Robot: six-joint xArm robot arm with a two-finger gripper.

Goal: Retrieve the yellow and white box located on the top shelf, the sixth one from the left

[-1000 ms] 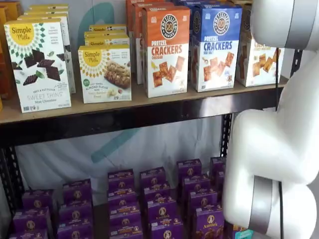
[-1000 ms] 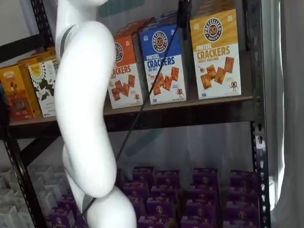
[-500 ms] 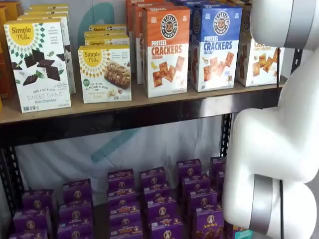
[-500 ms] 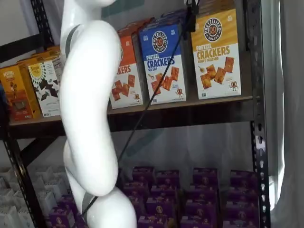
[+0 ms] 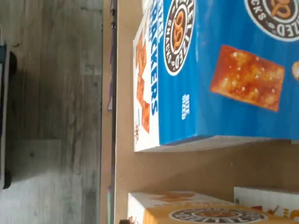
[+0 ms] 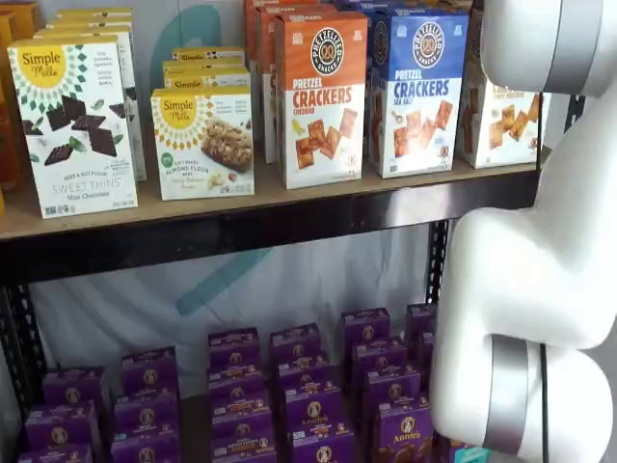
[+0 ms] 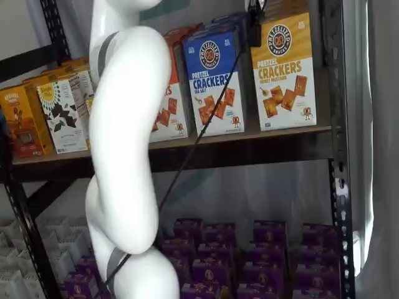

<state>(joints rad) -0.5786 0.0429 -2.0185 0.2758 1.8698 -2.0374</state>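
The yellow and white box (image 7: 283,71) stands upright at the right end of the top shelf (image 7: 249,138), next to a blue-topped cracker box (image 7: 215,81). In a shelf view the white arm hides most of the box (image 6: 503,116). In the wrist view its yellow top (image 5: 210,213) lies close beside the blue box (image 5: 224,70) on the tan board (image 5: 140,172). My gripper (image 7: 254,26) shows only as a dark shape with a cable at the view's top edge, in front of the gap between the blue and yellow boxes. No finger gap shows.
An orange-topped cracker box (image 6: 323,96) and white Simple Mills boxes (image 6: 77,125) stand further left on the shelf. Several purple boxes (image 6: 308,386) fill the level below. A black upright post (image 7: 336,124) stands right of the yellow box. My white arm (image 6: 540,270) blocks the right side.
The arm has shifted to the right in a shelf view. The dark gripper shape and its cable have moved right, from over the blue box toward the yellow box's edge. The boxes have not moved.
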